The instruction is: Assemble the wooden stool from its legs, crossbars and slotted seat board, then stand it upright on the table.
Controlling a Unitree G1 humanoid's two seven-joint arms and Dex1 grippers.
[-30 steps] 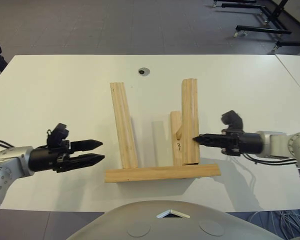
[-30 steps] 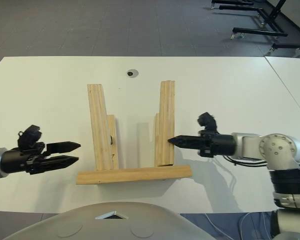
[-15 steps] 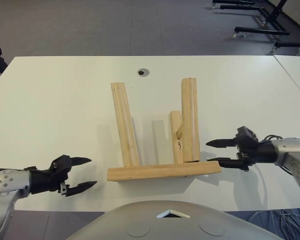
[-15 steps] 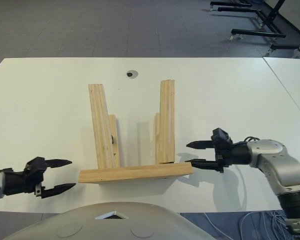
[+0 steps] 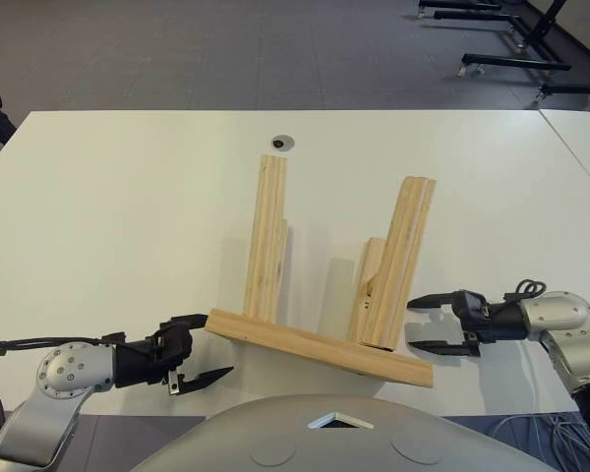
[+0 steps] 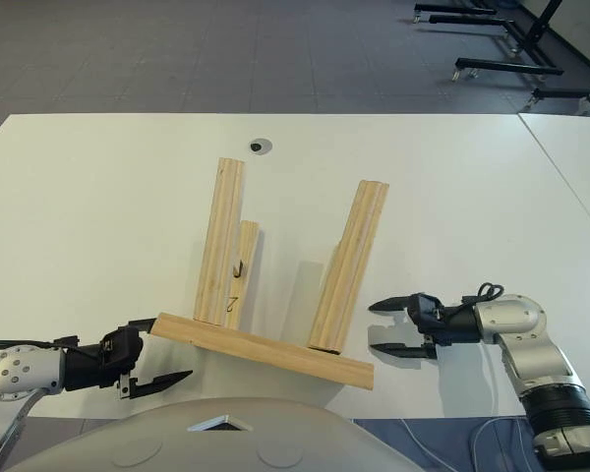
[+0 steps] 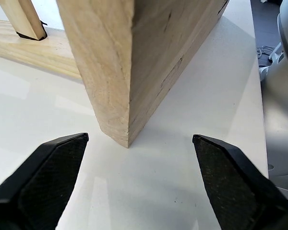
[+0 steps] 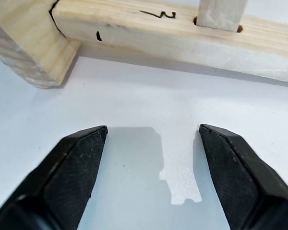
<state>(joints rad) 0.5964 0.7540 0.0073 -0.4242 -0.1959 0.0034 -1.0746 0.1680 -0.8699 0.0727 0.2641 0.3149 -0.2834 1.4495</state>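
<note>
The wooden stool lies on the white table with its seat board [image 5: 320, 349] on edge near the front, slanting down to the right. Two long legs [image 5: 266, 236] [image 5: 400, 261] point away from me, with a short crossbar piece [image 5: 369, 285] beside the right one. My left gripper [image 5: 205, 346] is open at the board's left end, and in the left wrist view the board's corner [image 7: 120, 72] sits between its fingertips [image 7: 57, 153]. My right gripper [image 5: 411, 323] is open just right of the right leg, apart from the wood [image 8: 149, 31].
A round cable hole [image 5: 279, 144] sits at the table's far middle. The table's front edge [image 5: 98, 408] runs close under both grippers. A second table [image 5: 585, 128] adjoins on the right, and metal frames [image 5: 516, 49] stand on the floor beyond.
The stool has swung round: the board's left end moved away from me, its right end dropped nearer, and the legs now lean right. My left gripper closed in on the board's left end; the right shifted nearer to me.
</note>
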